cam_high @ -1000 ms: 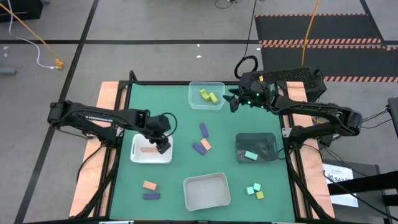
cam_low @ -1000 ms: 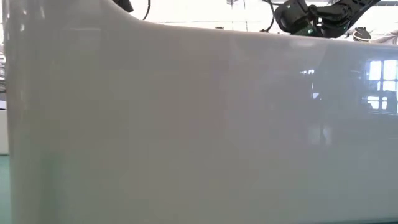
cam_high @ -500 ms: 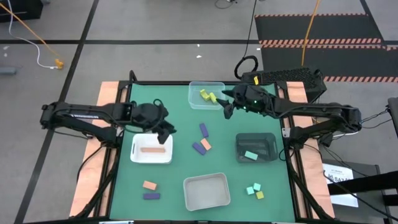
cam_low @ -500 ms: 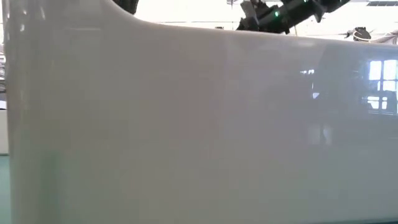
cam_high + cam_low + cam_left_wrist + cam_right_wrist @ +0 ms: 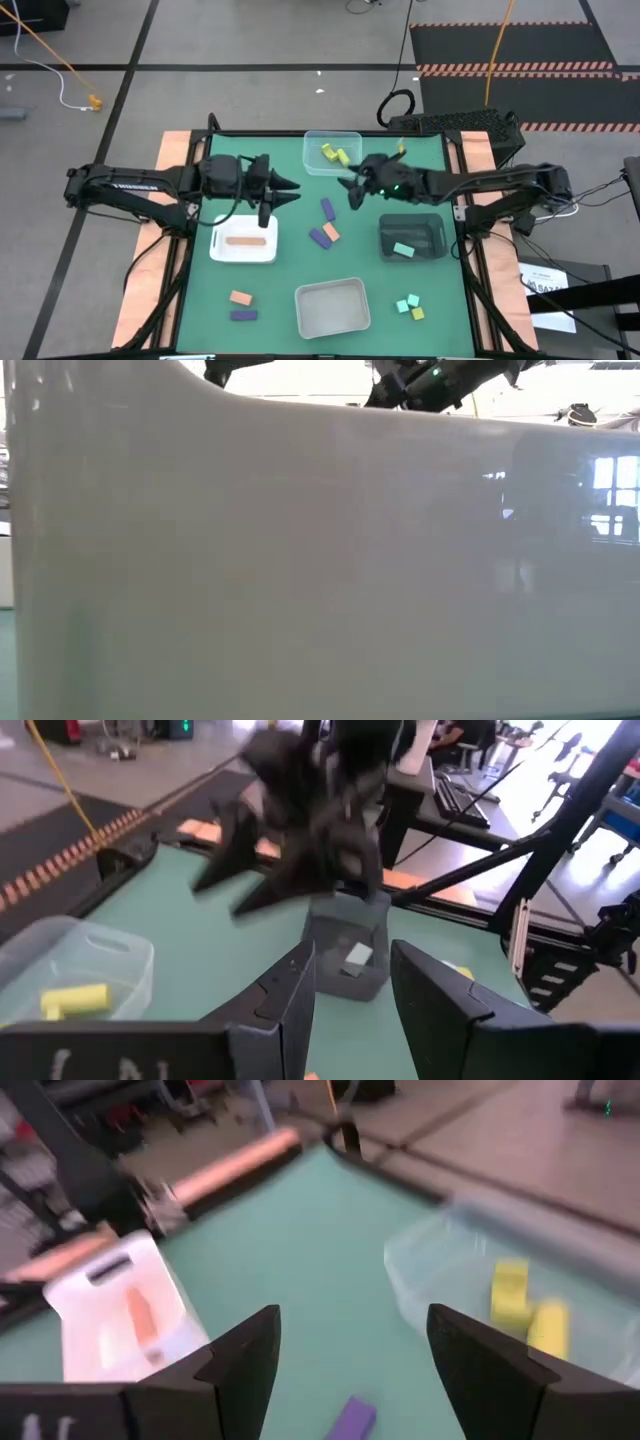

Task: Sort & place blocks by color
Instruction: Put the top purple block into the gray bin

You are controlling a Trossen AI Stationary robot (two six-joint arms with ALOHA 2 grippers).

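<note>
Along the near edge of the green worktop (image 5: 200, 300) you have a salmon-orange bar (image 5: 240, 297) with a purple bar (image 5: 243, 315) just beside it. Next come an empty white rectangular tray (image 5: 332, 307) and two mint-teal cubes (image 5: 412, 298) next to a yellow cube (image 5: 417, 314). All of these are unsorted.

Farther in, a small white tray (image 5: 215, 245) holds one salmon-orange bar (image 5: 243, 240), and a dark see-through tray (image 5: 385, 225) holds one mint-teal block (image 5: 403, 250). Between these trays lie a short purple block (image 5: 319, 237) touching a salmon-orange block (image 5: 331, 232), and a second purple bar (image 5: 327, 207) near them.

Above this middle group hover both hands. The left hand (image 5: 288, 190) is released with nothing between its fingers, and the right hand (image 5: 350, 192) is spread wide and also empty.

I judge the step is to pick from the middle group. Because the hands are close together, bring down only one of them and keep the other aside. Take first the free purple bar, across its narrow sides. For the touching pair, come down on the outer faces so the neighbour is not pushed.

At the far edge, the clear plastic tray (image 5: 310, 140) already keeps the yellow blocks (image 5: 335, 154).
</note>
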